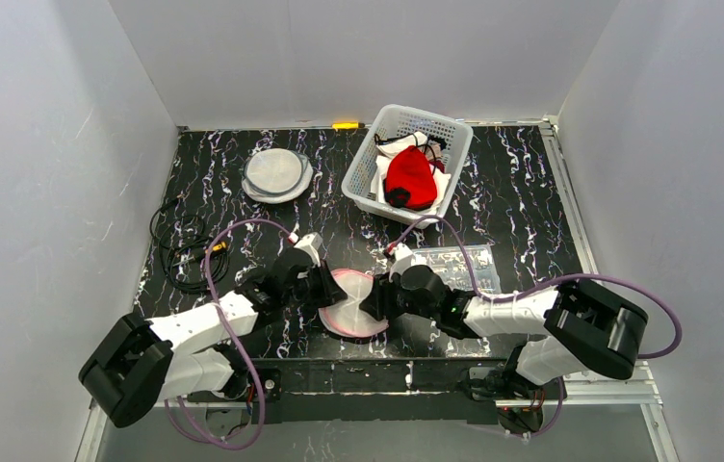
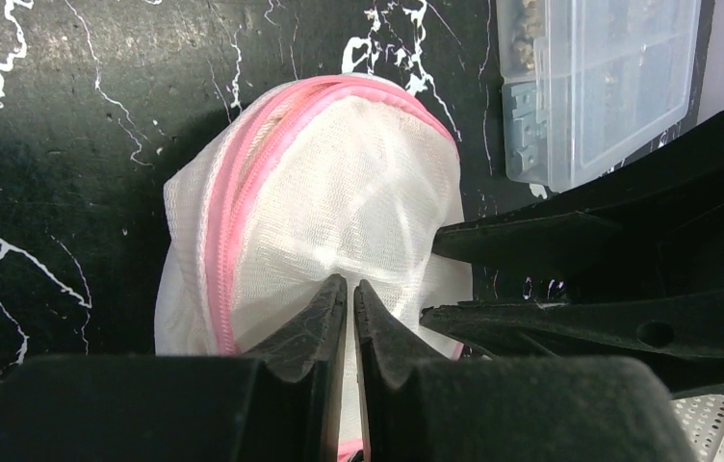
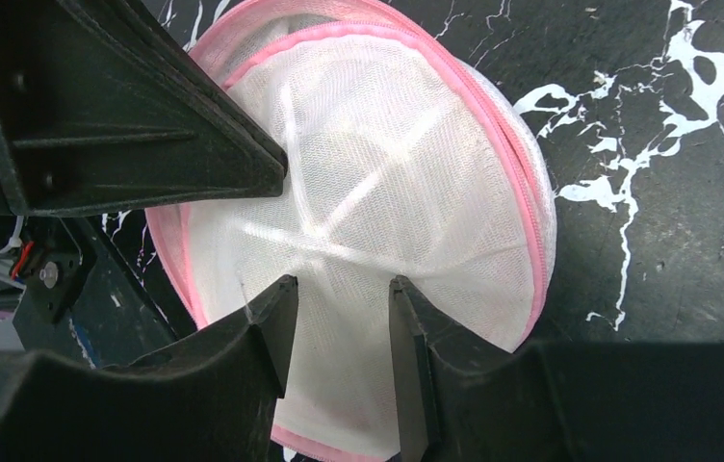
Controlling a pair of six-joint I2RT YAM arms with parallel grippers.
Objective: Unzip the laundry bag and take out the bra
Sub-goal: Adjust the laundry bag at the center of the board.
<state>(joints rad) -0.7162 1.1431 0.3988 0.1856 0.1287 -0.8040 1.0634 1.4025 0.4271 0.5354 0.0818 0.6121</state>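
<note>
The left gripper (image 1: 324,286) has its fingers slightly parted over the mesh left of the middle of the laundry bag (image 1: 350,313), which lies flat on the tabletop (image 1: 512,207) between the two arms, close to their bases. The pink zipper (image 2: 233,192) runs around the bag's rim. The right gripper (image 1: 382,294) hangs over the opposite side, its fingers spread partway above the white mesh and pinching nothing.

To do this step well, the left gripper should hold the fabric taut and low, so the bag neither lifts nor slides. The right fingers then need the zipper pull itself rather than loose mesh. They should close on it squarely and draw it along the rim's curve, away from the anchored side. Pulling straight up would likely only bunch the bag.

The pull tab is the difficulty, since no view shows it clearly, and it may sit under a gripper or at the cut-off near edge. The bra cannot be made out through the mesh. Both wrist views lose the bag's near edge behind their own fingers.
</note>
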